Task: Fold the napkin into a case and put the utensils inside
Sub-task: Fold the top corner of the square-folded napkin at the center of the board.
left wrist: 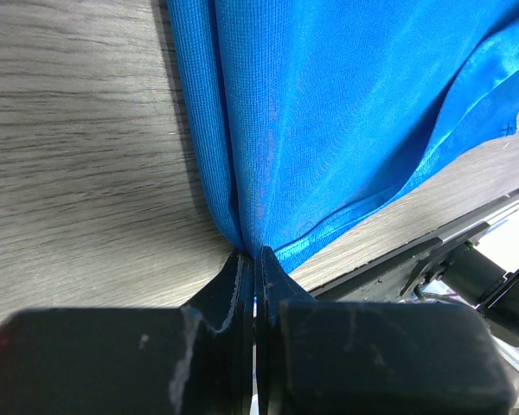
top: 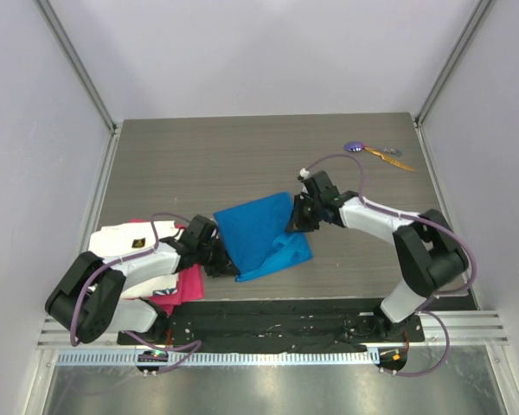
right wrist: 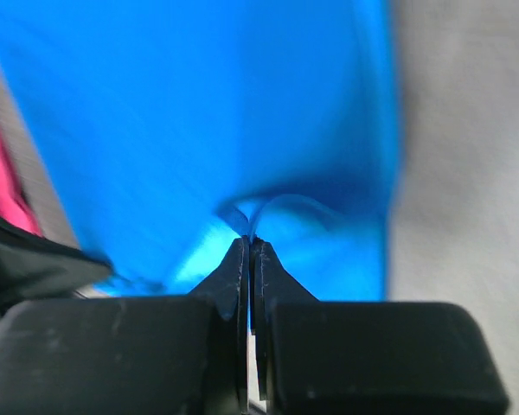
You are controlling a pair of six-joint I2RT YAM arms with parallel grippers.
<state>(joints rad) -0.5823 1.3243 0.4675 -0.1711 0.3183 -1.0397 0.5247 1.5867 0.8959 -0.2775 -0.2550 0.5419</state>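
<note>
The surface (top: 242, 156) is grey-brown wood grain with fine streaks running across it; the left wrist view shows the same grain close up (left wrist: 69, 130). At its near left lies a white cloth (top: 125, 238), rumpled, with a small dark and yellow mark (top: 139, 220) near its far edge. A pink cloth (top: 189, 285) lies touching the white one on its right side, and a strip of it shows blurred at the left edge of the right wrist view (right wrist: 0, 173). Pale walls (top: 268, 52) close in the surface on three sides, with metal posts (top: 76, 60) slanting up at the far corners. Along the near edge run a black plate (top: 268, 324) and a slotted white rail (top: 268, 356), then a metal sheet (top: 268, 389).
</note>
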